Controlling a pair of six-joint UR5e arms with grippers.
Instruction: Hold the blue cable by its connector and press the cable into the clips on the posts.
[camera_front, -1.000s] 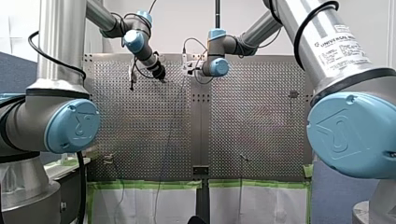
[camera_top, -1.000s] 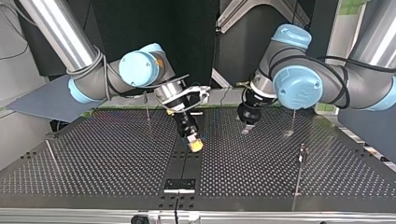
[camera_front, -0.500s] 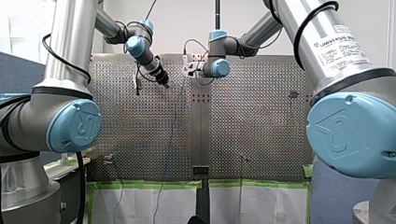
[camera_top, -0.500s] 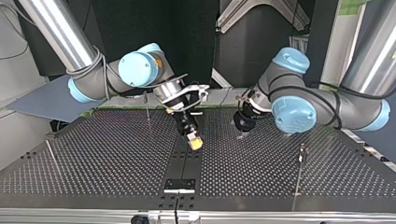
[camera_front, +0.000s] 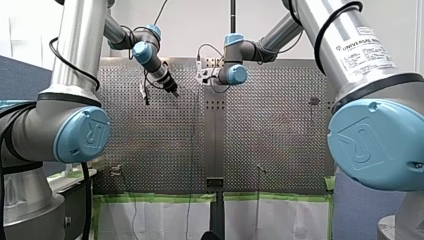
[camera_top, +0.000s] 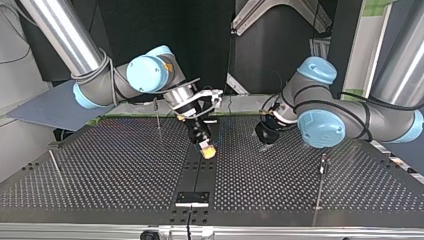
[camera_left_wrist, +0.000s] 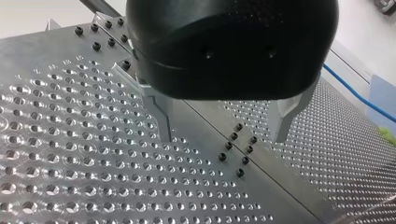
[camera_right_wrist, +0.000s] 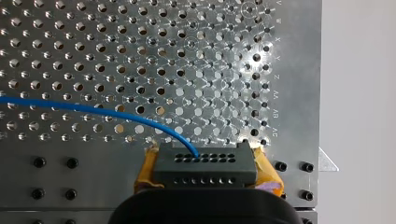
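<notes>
Right gripper (camera_top: 207, 149), centre of top view: yellow pads clamped on the black connector (camera_right_wrist: 205, 167), leaving the blue cable (camera_right_wrist: 93, 110) trailing free for routing.
Left gripper (camera_left_wrist: 224, 128), right of centre: fingers apart, empty, probably waiting to press the cable.
Post (camera_top: 322, 167), lower right: no cable seen in it.

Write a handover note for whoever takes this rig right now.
Right pincer: shut on the connector, yellow pads either side. The cable trails from it over the table.
Left pincer: open, empty, above the table.
Posts: apart from both pincers, no cable seen at them.
Done: connector grasped.
Left: bring the cable to each post and press it in.
</notes>
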